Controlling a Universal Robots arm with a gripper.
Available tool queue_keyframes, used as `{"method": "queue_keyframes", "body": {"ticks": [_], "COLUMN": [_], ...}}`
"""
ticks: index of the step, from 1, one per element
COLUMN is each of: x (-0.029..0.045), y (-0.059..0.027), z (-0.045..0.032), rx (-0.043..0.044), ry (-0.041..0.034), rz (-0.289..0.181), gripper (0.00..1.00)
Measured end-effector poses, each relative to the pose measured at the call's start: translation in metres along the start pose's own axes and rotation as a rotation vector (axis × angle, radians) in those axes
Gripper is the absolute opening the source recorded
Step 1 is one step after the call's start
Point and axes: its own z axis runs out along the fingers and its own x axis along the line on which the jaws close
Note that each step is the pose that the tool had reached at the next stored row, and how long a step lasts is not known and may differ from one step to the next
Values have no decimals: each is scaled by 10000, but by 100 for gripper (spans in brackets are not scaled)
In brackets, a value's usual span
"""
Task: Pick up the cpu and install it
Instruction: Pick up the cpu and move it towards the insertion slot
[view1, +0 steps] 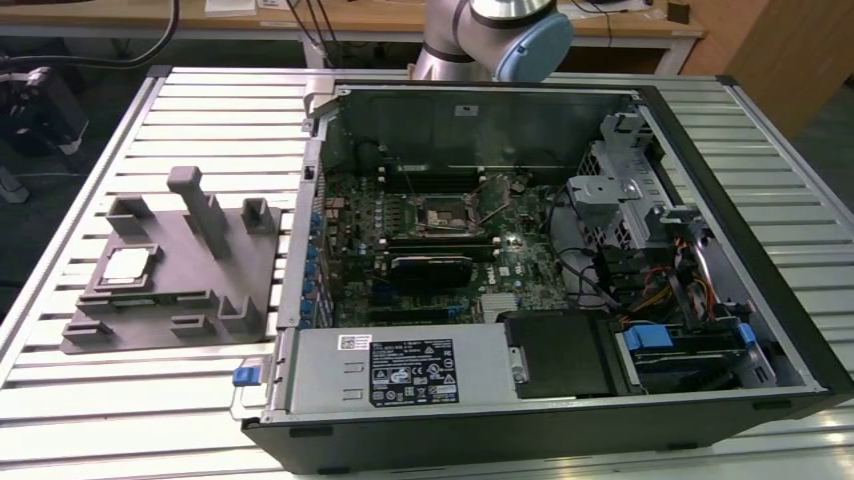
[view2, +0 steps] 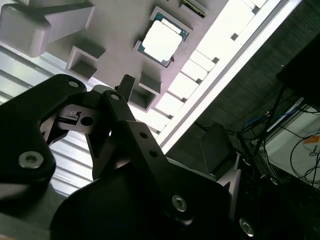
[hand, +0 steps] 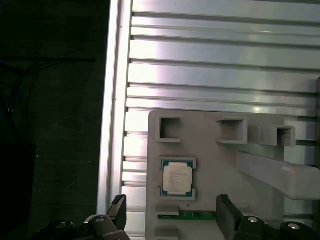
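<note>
The slatted desk (view1: 200, 130) carries the grey fixture block (view1: 174, 295). The open computer case (view1: 534, 440) stands just beside the block, on the exterior view's right of it. The cpu (hand: 177, 178) lies flat in a recess on the block, untouched. The jaws hang spread wide over the block's edge. The cpu sits centred between them, just ahead of their tips, with its sides square to them.

No text legible. The black label (view1: 412, 372) on the power supply (view1: 327, 378) carries white print and symbols, too small to read. The white sticker (view1: 352, 341) beside it is also unreadable. The cpu (hand: 177, 178) lid in the first wrist view shows faint print lines, which can't be made out.
</note>
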Motion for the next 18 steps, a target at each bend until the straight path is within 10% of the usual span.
{"method": "queue_keyframes", "body": {"ticks": [18], "x": [0], "y": [-2], "z": [45], "rx": [0], "ry": [0], "rz": [0], "gripper": [80]}}
